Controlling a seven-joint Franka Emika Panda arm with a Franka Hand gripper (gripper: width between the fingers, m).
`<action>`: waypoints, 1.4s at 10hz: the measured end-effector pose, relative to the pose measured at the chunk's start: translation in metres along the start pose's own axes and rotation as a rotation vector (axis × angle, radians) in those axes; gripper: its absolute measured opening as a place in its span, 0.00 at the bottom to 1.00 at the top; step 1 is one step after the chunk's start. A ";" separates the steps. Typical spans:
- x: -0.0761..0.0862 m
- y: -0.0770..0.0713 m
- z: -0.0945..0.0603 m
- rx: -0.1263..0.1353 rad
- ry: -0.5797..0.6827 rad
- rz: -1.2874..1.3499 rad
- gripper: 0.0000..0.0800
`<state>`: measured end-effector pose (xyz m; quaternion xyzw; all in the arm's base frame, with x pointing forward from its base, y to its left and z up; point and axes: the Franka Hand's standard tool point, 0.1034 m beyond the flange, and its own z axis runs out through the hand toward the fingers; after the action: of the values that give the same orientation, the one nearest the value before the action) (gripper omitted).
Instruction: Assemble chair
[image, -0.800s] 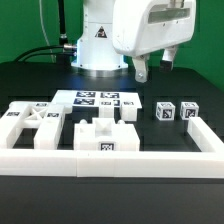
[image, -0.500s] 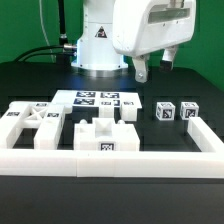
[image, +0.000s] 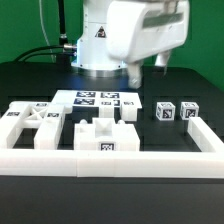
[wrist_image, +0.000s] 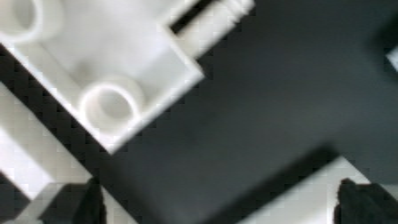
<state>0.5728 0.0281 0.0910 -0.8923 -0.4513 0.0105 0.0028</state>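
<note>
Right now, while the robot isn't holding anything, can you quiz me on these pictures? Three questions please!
1. True or false: the gripper is open and hangs above the table, touching no part.
2. How many small tagged cubes stand apart at the exterior view's right? A one, B two, C four.
3. What flat thing lies between the robot's base and the chair parts?
Key: 1 true. 2 B. 3 the marker board.

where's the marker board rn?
Exterior view: the marker board lies flat mid-table, just in front of the robot base, behind the white chair parts.
</note>
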 end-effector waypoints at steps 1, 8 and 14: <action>-0.003 0.006 0.007 0.000 0.003 -0.006 0.81; 0.000 0.016 0.015 0.004 0.007 0.241 0.81; 0.001 0.014 0.049 0.038 0.021 0.685 0.81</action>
<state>0.5833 0.0202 0.0418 -0.9919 -0.1251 0.0101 0.0201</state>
